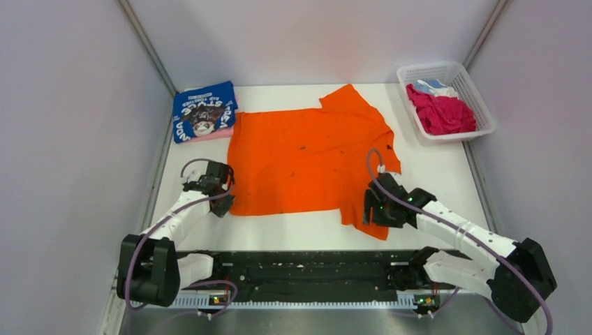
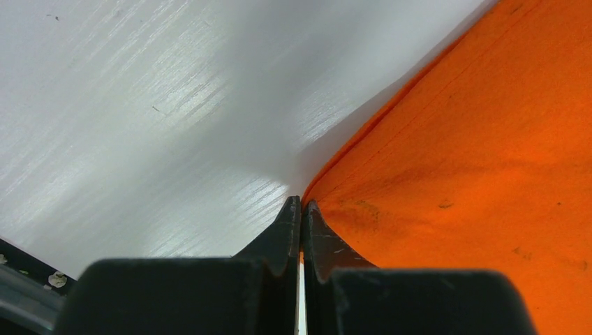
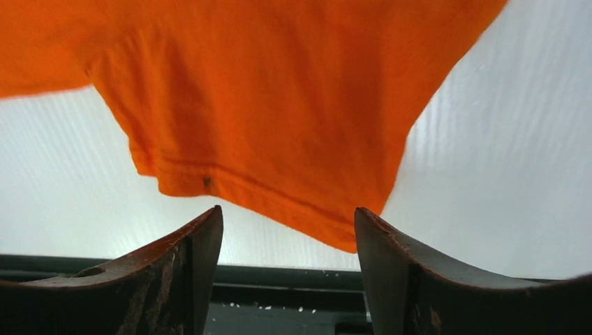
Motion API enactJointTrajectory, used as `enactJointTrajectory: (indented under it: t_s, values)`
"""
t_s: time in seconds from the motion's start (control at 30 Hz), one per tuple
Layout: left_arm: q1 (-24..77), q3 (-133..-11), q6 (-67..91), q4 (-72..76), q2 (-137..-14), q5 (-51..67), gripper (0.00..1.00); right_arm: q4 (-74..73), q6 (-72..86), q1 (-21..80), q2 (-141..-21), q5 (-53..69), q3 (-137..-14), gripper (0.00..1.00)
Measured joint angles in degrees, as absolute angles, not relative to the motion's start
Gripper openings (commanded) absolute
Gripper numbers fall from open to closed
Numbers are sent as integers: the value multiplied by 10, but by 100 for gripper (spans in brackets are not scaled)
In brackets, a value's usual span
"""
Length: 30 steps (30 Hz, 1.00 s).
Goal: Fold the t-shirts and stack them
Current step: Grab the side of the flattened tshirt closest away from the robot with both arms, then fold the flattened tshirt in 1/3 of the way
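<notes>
A plain orange t-shirt (image 1: 307,153) lies spread flat on the white table, one sleeve toward the back right and one toward the front right. My left gripper (image 1: 222,202) is at its near-left hem corner. In the left wrist view the left gripper (image 2: 301,202) is shut, with a sliver of the orange t-shirt (image 2: 475,139) pinched between the tips. My right gripper (image 1: 368,209) is open at the near-right sleeve. In the right wrist view the right gripper (image 3: 287,216) has the orange t-shirt's sleeve hem (image 3: 279,91) just ahead of its fingers.
A folded blue t-shirt (image 1: 204,110) with white lettering lies on a pink one (image 1: 218,132) at the back left. A white lattice basket (image 1: 454,137) at the back right holds a magenta tee (image 1: 443,112) and a light-blue one (image 1: 434,85). A black rail (image 1: 307,269) runs along the near edge.
</notes>
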<state>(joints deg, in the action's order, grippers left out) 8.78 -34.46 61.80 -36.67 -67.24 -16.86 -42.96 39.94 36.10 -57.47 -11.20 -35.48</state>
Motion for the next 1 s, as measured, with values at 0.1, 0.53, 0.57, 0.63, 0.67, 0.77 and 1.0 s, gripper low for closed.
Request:
enactJointTrajectory:
  t_s: [0.1, 0.53, 0.57, 0.63, 0.67, 0.77, 1.0]
  values:
    - [88, -344, 618, -366, -672, -168, 0, -421, 412, 382, -606, -83, -335, 65]
    - [88, -339, 618, -365, -672, -168, 0, -396, 456, 393, -676, -105, -320, 11]
    - [88, -339, 618, -366, -671, -168, 0, -395, 463, 399, -670, -105, -318, 8]
    - [88, -339, 618, -371, -666, -168, 0, -394, 484, 416, -645, -103, -302, 0]
    - [88, -338, 619, -375, -658, -168, 0, -399, 494, 425, -631, -99, -295, 0]
    - [88, -322, 625, -388, -629, -170, 0, -437, 536, 459, -573, -86, -270, 0]
    - [88, -294, 635, -439, -569, -167, 0, -511, 613, 528, -500, -70, -262, 0]
